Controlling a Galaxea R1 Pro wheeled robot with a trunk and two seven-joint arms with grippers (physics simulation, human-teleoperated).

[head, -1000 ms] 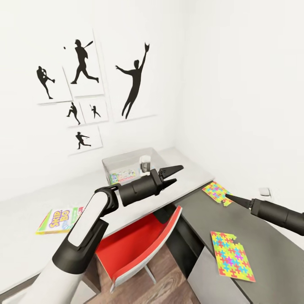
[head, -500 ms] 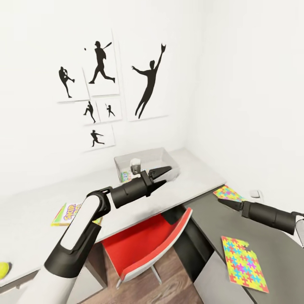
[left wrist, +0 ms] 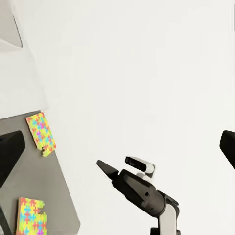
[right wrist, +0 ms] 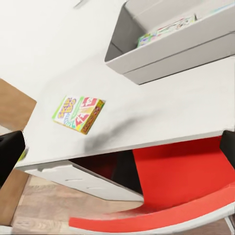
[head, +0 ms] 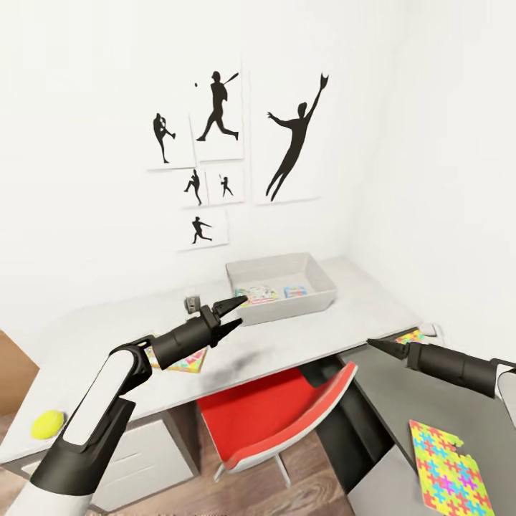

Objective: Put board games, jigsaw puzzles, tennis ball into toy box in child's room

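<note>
Left claw [head: 233, 315] wide open, nothing held, hanging above the pale table [head: 344, 322]. Right claw [head: 374, 345] is wide open, nothing visibly in it; exact gap not readable.

Yellow-green-red board game [right wrist: 78, 113] flat on the table just under and behind the left claw, partly hidden by that arm in the head view. Probably light, stiff cardboard, smooth print, likely slippery; lying flush, so best taken by a long edge, perhaps after sliding it to the table lip for a pinch.

Toy box [head: 326, 297] just ahead of the left claw, rigid grey bin, two printed boxes already flat inside. Shallow and wide, so dropping in from above looks easy.

Tennis ball [head: 47, 423] well back of the left claw near the table's near end; light, fuzzy, grippy, prone to roll, best pinched across the middle.

Jigsaw puzzles: one [head: 450, 473] below the right claw on the dark lower section, one [head: 412, 336] just beyond it. Thin, flush, probably floppy or liable to break apart; hardest pick, edge grip only.

Table top smooth and pale, faint dark smudge near the middle. Red chair [head: 287, 416] tucked under, between the claws. White walls, black baseball silhouettes [head: 294, 136], wood-plank floor.
</note>
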